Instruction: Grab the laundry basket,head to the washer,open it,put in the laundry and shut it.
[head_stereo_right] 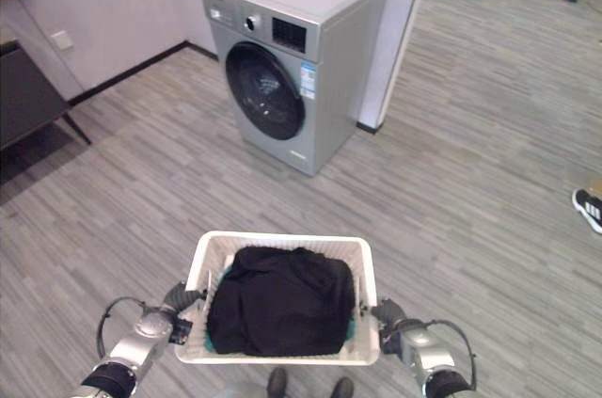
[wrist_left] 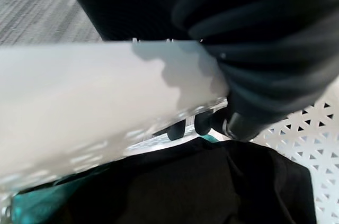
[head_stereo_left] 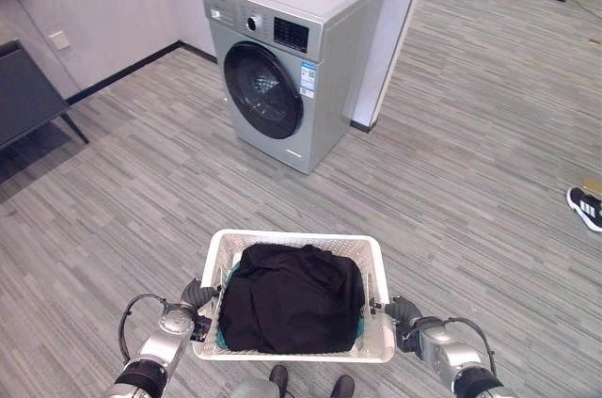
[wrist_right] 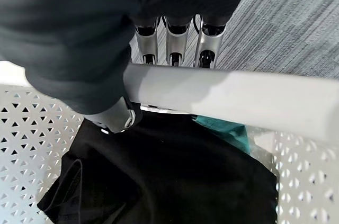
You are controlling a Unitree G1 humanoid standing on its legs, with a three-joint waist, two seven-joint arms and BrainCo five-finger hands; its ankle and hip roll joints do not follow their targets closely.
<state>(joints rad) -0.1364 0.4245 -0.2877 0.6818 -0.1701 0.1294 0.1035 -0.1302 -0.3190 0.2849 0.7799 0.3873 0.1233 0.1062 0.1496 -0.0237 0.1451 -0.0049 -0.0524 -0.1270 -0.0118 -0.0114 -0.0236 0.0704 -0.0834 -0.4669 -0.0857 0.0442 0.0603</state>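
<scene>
Floor (head_stereo_left: 451,182): bare grey planks between basket (head_stereo_left: 376,266) and washer (head_stereo_left: 282,50), open for passage. Washer: stands ahead against the wall, round door (head_stereo_left: 263,89) closed, blocking the drum. Dark table (head_stereo_left: 28,97): far left by the wall, well apart from the path. Person's shoe (head_stereo_left: 585,207): at the right edge of the floor. Basket: black clothes (head_stereo_left: 292,296) heaped to its rim.

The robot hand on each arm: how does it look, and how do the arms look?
Both arms are silver-grey metal with rounded joint housings. The left robot hand and the right robot hand wear dark ribbed covers over the back and wrist. In the right wrist view, the fingers are silver segments with dark parts between them.
</scene>
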